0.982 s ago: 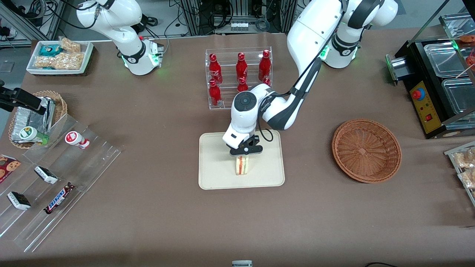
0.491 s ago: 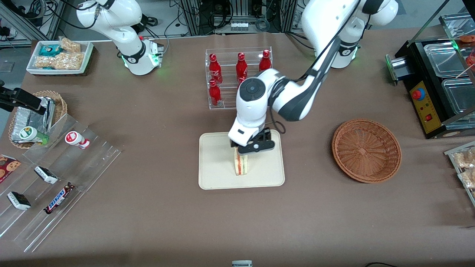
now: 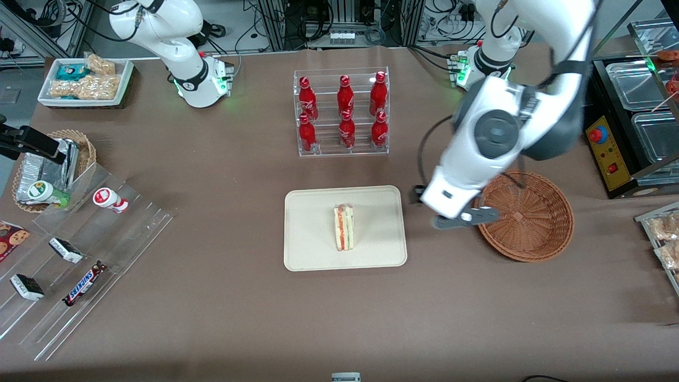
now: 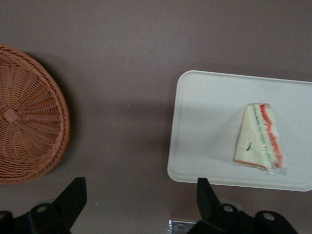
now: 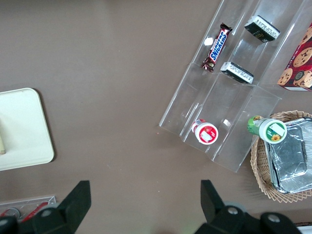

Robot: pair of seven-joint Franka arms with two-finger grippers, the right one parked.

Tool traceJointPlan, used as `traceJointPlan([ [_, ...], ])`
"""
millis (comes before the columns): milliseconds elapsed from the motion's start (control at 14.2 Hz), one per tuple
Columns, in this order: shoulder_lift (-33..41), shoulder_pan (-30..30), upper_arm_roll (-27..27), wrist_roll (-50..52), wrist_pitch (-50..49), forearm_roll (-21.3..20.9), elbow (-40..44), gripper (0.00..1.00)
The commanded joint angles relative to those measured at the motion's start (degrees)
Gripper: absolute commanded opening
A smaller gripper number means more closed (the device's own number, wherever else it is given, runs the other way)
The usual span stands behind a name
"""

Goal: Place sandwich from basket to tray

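Sandwich (image 3: 344,228), just 1, stands on its edge mid-tray (image 3: 313,254), well clear of every rim. 1 basket (image 3: 536,233) holds nothing. Between both, over bare table (image 3: 238,318), hangs the end effector (image 3: 460,218), fingers apart.

A candy bar (image 3: 84,286) at the lower left of the front view says "SNICKERS" in blue letters. The same name shows on it (image 5: 217,47) near the top of the right wrist view. The red bottles (image 3: 345,114) in the clear rack have white writing, too small to read. No other words can be read.
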State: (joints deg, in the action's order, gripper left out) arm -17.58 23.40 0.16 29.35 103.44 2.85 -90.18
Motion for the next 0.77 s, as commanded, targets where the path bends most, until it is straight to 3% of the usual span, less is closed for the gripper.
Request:
traceJointPlan([
  [0,7.19,-6.33,-0.52,-9.1,0.01,1.28,-8.06,1.0],
  [351,12.48,-16.79,-0.52,-22.21,-2.36,1.1,-11.42,1.0],
  [702,16.7,-22.6,-0.34,-31.1,-5.87,1.02,-10.29,1.0],
])
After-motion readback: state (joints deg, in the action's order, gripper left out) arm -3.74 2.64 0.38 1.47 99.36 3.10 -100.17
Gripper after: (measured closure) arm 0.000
